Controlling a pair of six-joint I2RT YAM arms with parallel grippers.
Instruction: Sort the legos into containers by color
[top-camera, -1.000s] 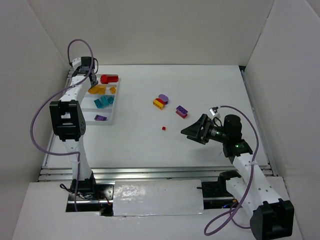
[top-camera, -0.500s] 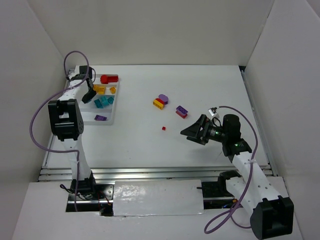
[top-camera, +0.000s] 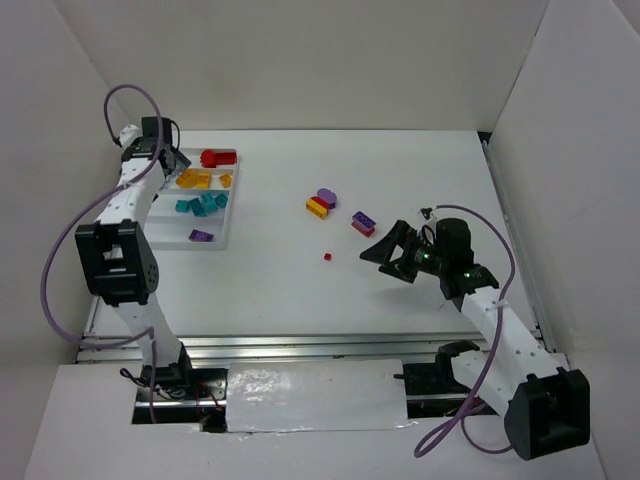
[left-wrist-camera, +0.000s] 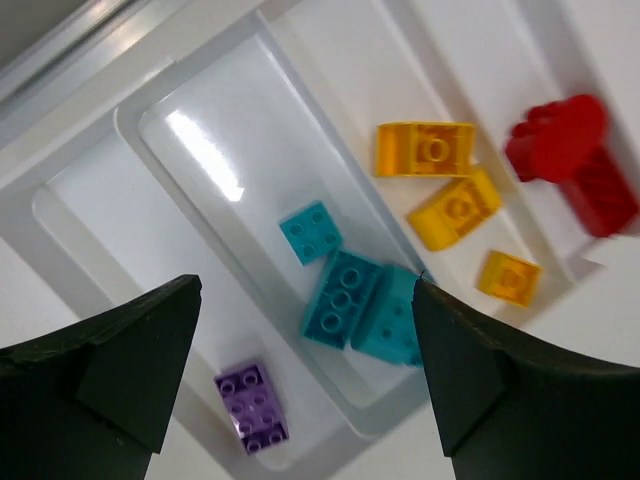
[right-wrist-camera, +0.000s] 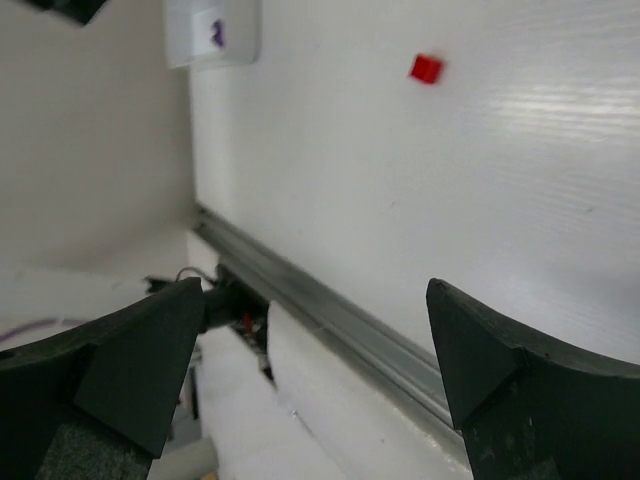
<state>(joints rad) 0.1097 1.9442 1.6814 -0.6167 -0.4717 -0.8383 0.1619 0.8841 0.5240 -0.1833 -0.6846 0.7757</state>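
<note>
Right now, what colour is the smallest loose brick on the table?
The smallest brick is red; right wrist view shows it best.

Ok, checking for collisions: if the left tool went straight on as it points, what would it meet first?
Probably the teal bricks in the white tray, framed between the open fingers of the left tool; how far off is unclear.

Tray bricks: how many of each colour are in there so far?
Yellow bricks: 3
Teal bricks: 3
Purple bricks: 1
Red bricks: 2, touching and blurred, possibly one piece
Total in the tray: 9
</note>
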